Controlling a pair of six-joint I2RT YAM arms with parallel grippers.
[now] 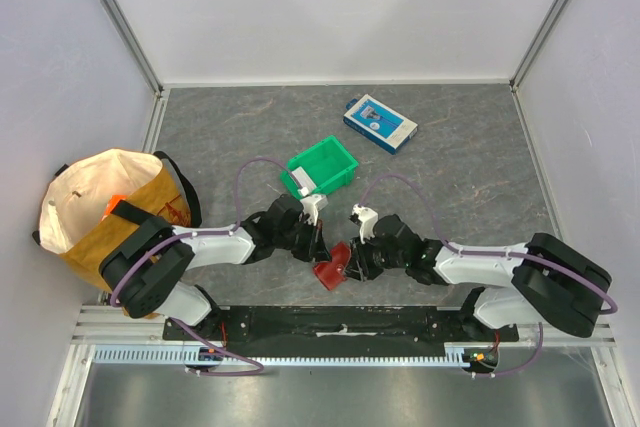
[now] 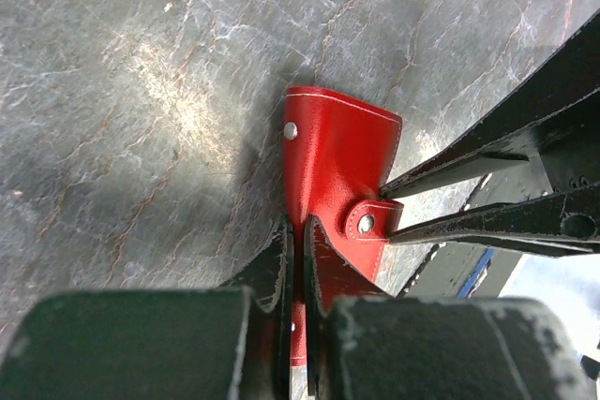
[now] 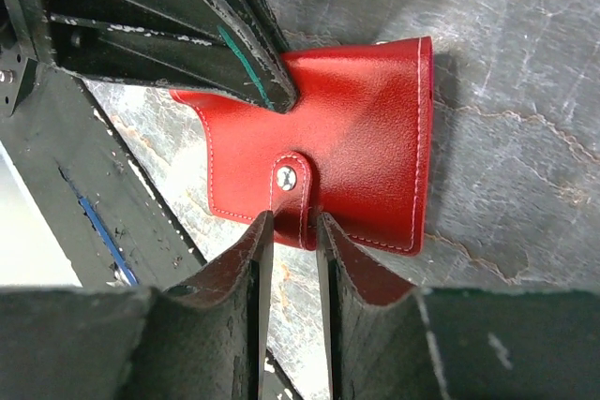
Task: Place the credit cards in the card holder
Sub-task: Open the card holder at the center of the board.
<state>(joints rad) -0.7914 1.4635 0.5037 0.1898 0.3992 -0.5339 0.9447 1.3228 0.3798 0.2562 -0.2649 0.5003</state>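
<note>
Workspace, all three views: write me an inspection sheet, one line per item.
Surface: grey stone-patterned table, a few pale specks.
Job's things: red card holder closed, between the two hands; credit cards not clearly seen.
Clutter: green bin with a pale item inside; blue-and-white box; tan bag holding an orange item.
Hands: left hand shut on the card holder's edge; right hand straddles the snap tab, grip unclear.
Cables: a purple cable loops over each arm.
Surroundings: white walls, metal frame posts.
</note>
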